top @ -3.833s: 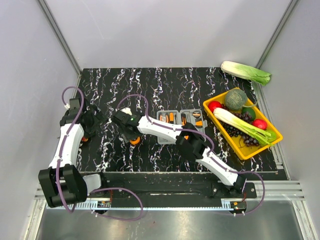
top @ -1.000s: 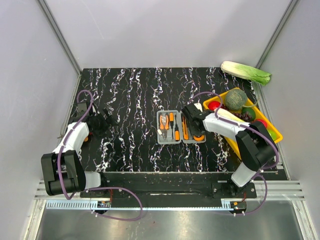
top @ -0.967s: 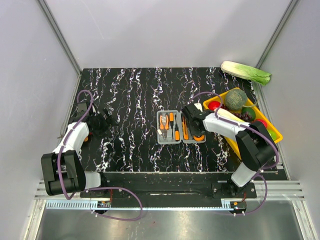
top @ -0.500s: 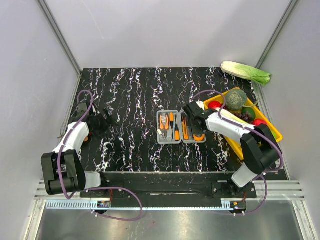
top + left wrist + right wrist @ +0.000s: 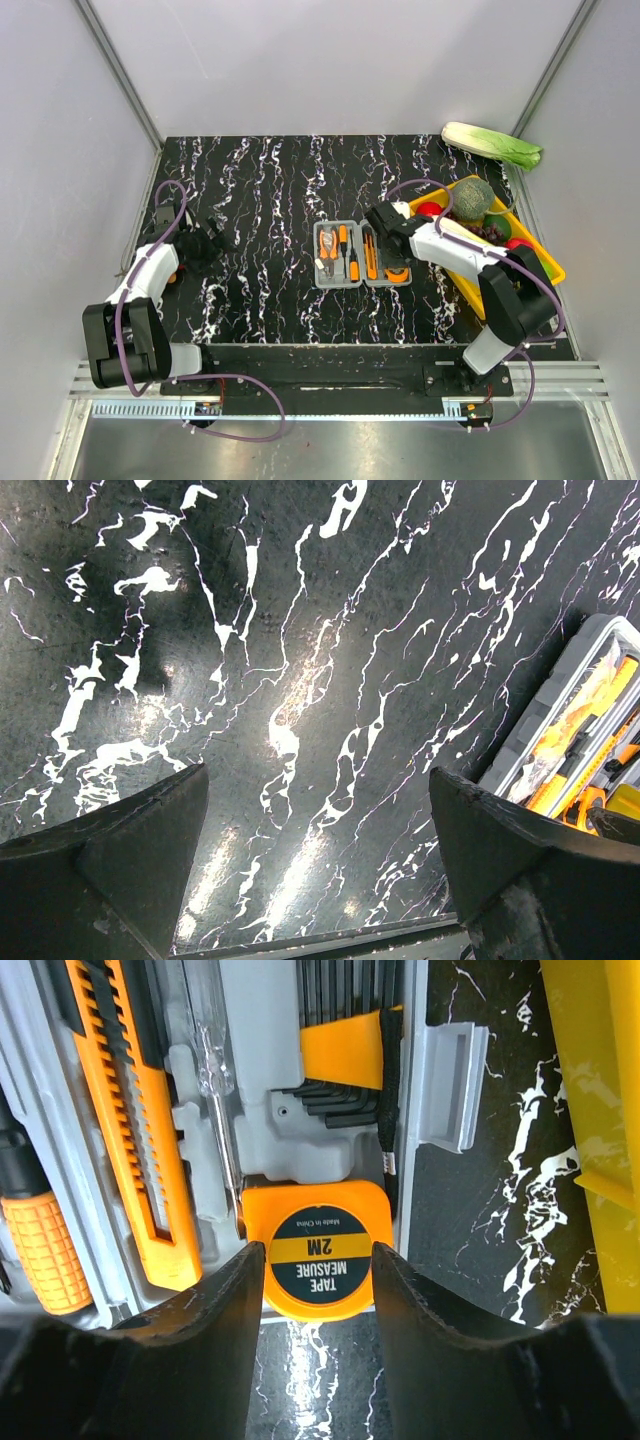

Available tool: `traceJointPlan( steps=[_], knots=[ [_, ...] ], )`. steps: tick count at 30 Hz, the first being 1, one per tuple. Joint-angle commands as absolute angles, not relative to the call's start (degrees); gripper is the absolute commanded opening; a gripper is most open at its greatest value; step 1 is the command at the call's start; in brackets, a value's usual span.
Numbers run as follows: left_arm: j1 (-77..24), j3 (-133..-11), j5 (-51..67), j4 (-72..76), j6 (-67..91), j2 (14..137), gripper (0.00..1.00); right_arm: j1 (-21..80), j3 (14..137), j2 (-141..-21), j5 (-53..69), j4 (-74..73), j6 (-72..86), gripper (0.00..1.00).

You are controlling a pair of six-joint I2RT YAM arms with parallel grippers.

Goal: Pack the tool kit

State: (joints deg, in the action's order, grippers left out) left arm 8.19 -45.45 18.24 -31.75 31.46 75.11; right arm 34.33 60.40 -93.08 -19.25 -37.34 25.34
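Observation:
The grey tool kit case (image 5: pixel 362 256) lies open in the middle of the table. Its left half holds orange pliers (image 5: pixel 327 247) and screwdrivers. Its right half holds an orange utility knife (image 5: pixel 120 1110), hex keys (image 5: pixel 340 1050) and the orange tape measure (image 5: pixel 318 1260) at the near corner. My right gripper (image 5: pixel 318 1250) hovers over the case's near end, open, with the tape measure seen between its fingers and not gripped. My left gripper (image 5: pixel 315 775) stands wide open and empty over bare table at the far left (image 5: pixel 205 240). The case's edge (image 5: pixel 590 680) shows at the right of the left wrist view.
A yellow tray (image 5: pixel 532 224) of vegetables and fruit sits just right of the case, and its wall (image 5: pixel 600 1060) lies close to my right gripper. A cabbage (image 5: pixel 492 145) lies at the back right corner. Grey walls stand around the table.
The right arm came back from the table's left side. The tape measure now lies in the case. Over the last second the right gripper shifted slightly toward the far end and its jaws narrowed.

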Motion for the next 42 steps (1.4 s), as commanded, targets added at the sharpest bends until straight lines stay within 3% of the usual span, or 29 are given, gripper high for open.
traceJointPlan(
  steps=[1,10,17,24,42],
  knots=[
    [8.00,-45.97,19.25,-29.80,30.67,75.50,0.94,34.01,60.21,-93.69,-19.87,-39.02,28.21,0.52],
    [6.77,-45.88,22.14,-29.09,30.50,76.64,0.94,34.01,61.43,-90.80,-19.43,-41.31,29.88,0.51],
    [0.27,-47.55,25.40,-27.95,31.02,78.75,0.94,34.01,60.91,-87.54,-16.00,-42.89,33.31,0.50],
    [-9.30,-50.09,27.07,-25.23,33.22,82.52,0.91,34.10,57.57,-90.78,-13.71,-39.73,35.42,0.40],
    [-20.65,-58.18,23.82,-26.36,35.68,93.60,0.91,34.01,53.00,-96.50,-13.89,-32.70,38.23,0.33]
  ],
)
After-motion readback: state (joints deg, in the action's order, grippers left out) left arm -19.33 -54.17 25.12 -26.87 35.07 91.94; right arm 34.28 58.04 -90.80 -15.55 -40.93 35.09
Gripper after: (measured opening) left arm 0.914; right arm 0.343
